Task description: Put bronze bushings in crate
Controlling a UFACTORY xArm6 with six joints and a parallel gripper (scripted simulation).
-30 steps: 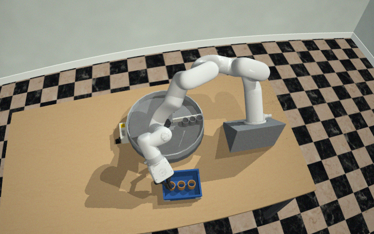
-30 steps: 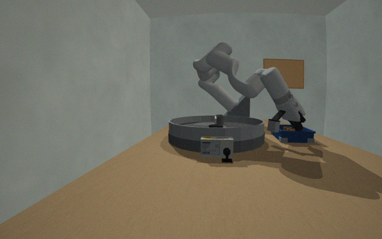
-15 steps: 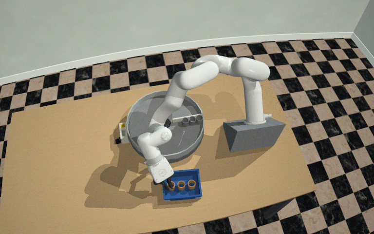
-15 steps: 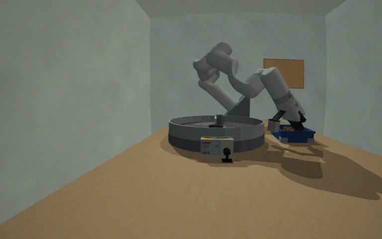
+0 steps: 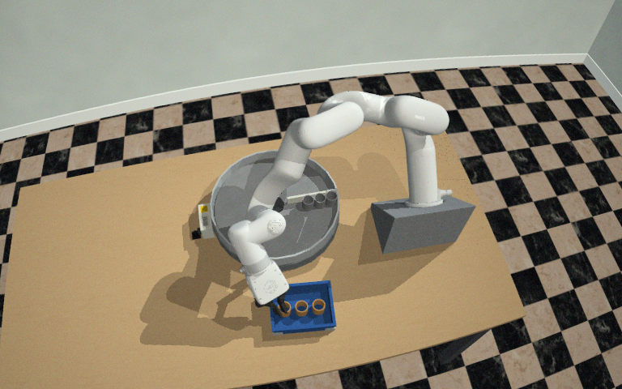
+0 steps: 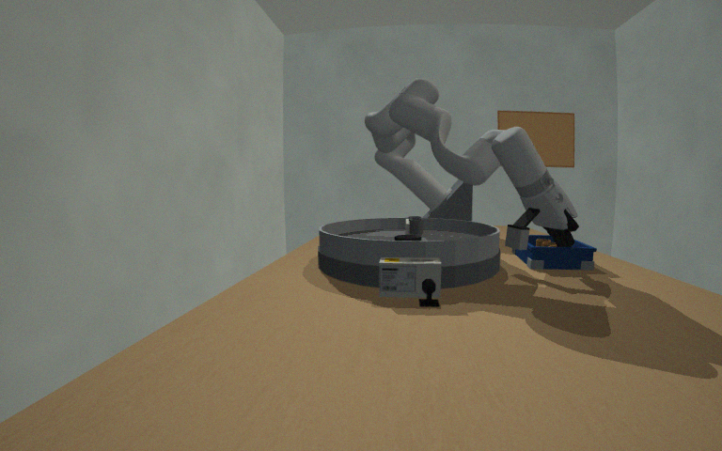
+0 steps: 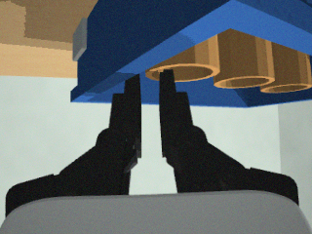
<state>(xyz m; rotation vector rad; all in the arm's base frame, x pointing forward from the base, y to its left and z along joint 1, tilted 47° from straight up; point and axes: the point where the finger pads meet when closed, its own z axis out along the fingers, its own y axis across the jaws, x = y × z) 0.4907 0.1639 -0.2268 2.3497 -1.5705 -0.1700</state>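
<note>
Inside the blue crate [image 5: 333,305] [image 6: 563,259] [image 7: 122,44], three hollow bronze bushings [image 5: 301,314] [image 6: 543,242] [image 7: 244,60] stand upright, the jaws [image 5: 282,311] [image 6: 564,243] narrowly apart.
</note>
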